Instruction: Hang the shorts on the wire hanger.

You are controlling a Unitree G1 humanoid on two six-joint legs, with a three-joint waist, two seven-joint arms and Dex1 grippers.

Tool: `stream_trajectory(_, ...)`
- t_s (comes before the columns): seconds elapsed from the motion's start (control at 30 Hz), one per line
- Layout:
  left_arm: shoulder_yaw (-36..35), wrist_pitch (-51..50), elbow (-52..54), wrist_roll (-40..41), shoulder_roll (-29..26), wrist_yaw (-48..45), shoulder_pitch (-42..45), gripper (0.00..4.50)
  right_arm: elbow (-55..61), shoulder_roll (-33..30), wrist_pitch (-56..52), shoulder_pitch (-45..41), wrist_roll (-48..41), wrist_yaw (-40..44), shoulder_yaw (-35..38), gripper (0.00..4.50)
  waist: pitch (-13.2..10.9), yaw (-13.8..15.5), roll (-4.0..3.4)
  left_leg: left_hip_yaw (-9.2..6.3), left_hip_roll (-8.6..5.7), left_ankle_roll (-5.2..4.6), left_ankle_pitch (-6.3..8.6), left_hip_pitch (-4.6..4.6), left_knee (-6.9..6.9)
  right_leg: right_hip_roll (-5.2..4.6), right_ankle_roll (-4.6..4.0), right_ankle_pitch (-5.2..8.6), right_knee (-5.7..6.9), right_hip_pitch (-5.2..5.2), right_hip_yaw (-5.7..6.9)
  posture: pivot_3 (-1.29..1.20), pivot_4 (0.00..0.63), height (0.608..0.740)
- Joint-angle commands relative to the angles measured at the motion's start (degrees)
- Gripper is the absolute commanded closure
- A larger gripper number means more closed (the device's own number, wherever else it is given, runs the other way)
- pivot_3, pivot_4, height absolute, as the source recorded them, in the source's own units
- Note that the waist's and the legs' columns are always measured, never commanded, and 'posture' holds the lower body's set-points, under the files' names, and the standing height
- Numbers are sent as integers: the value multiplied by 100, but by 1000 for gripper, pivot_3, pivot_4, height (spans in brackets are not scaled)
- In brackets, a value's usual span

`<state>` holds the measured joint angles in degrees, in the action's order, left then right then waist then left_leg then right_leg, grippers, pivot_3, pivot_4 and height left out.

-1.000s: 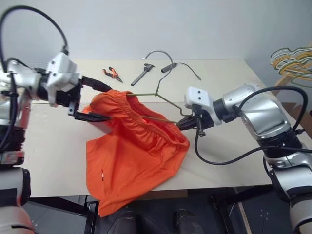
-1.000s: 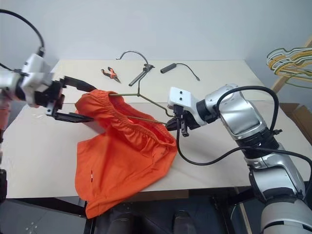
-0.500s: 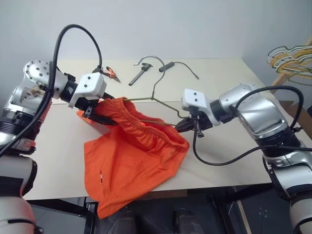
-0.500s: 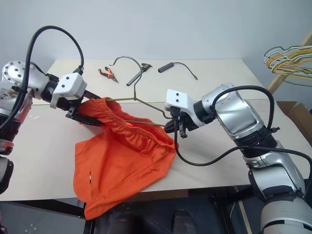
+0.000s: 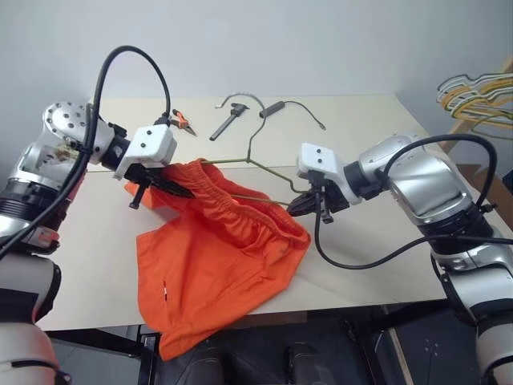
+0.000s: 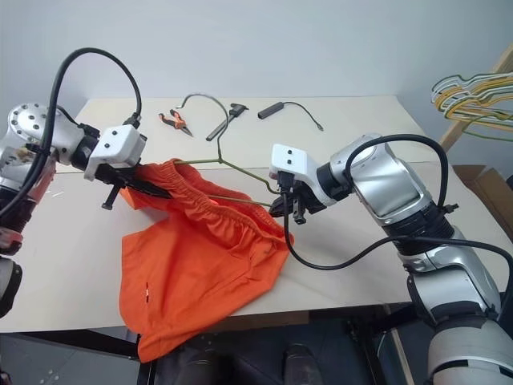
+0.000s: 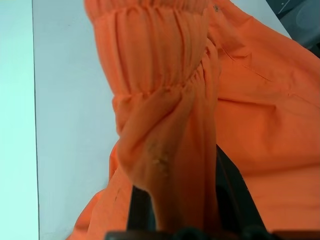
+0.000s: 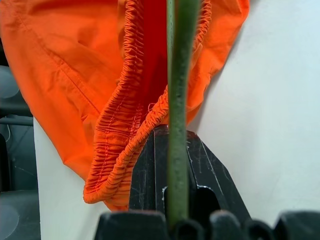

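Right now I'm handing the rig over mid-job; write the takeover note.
Left pincer: shut on the shorts at the waistband's left end.
Right pincer: shut on the wire hanger at its right corner.
Shorts partly lifted, legs draped on the table. Hanger's lower bar runs into the waistband; hook points toward the far edge.
Left: finish seating the shorts on the hanger.

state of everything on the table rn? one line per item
shorts: waistband lifted on the hanger's bar, legs spread on the table and over its near edge
wire hanger: bar inside the waistband, hook toward the far edge
left gripper: shut on the shorts' waistband
right gripper: shut on the wire hanger's end
pliers: lying flat, closed
black tool: lying flat
cable: loose, unplugged
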<state>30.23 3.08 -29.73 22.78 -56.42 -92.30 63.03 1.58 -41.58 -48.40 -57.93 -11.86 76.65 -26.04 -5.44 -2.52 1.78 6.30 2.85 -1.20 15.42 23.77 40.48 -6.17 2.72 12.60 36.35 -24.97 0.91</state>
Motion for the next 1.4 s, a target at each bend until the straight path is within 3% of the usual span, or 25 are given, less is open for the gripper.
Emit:
stream_trajectory(0.03,-143,-75,18,114,0,-20,156,4483,177,-34,142,-130,-71,-34,295,4226,0,-8,0,0,0,0,0,6,6,0,0,0,5,-7,-1,-28,33,740)
stream_trajectory(0.23,-353,-257,-22,130,11,-20,70,4483,171,-424,-38,109,-51,-364,707,2329,0,4,0,1,0,-4,3,14,35,-2,2,1,35,-15,-5,-37,31,740)
stream_trajectory(0.43,-652,-397,-58,43,30,-20,-103,4483,352,-1151,-437,805,-427,-681,1894,149,0,6,1,1,-1,-7,5,17,42,-5,3,1,39,-15,-5,-49,38,740)
stream_trajectory(0.47,-722,-412,-80,9,54,-20,-124,4483,405,-1237,-520,947,-527,-745,2130,26,0,4,1,1,-1,-7,5,17,41,-5,2,1,39,-16,-6,-50,38,740)
stream_trajectory(0.63,-1036,-536,-96,-102,186,-20,-256,4483,1158,-1377,-699,2297,-1190,-919,3378,26,2,5,4,2,-1,-8,5,16,42,-5,3,1,39,-15,-7,-60,45,740)
stream_trajectory(0.77,-1202,-612,-31,-166,271,-20,-360,4483,2070,-931,-664,3445,-1551,-1413,3768,26,3,-20,5,2,-2,-10,6,11,44,-5,3,1,38,-10,-9,-67,49,740)
stream_trajectory(0.97,-1323,-706,78,-233,322,-20,-444,4483,2857,96,-688,4013,-1667,-2454,3186,26,4,-49,5,5,-2,-35,20,-12,50,-5,2,2,48,-7,-22,-65,51,740)
stream_trajectory(1.23,-1292,-778,202,-164,206,-20,-483,4483,2452,939,-524,3747,-1241,-3489,2189,26,5,-20,6,5,-4,-38,22,-13,54,-5,1,1,48,-4,-23,-49,53,740)
stream_trajectory(1.4,-1237,-791,258,-93,120,-20,-516,4483,2244,1125,-465,3638,-1312,-3553,2077,1204,6,-12,7,4,-3,-39,22,-11,52,-5,2,1,44,-4,-22,-46,53,740)
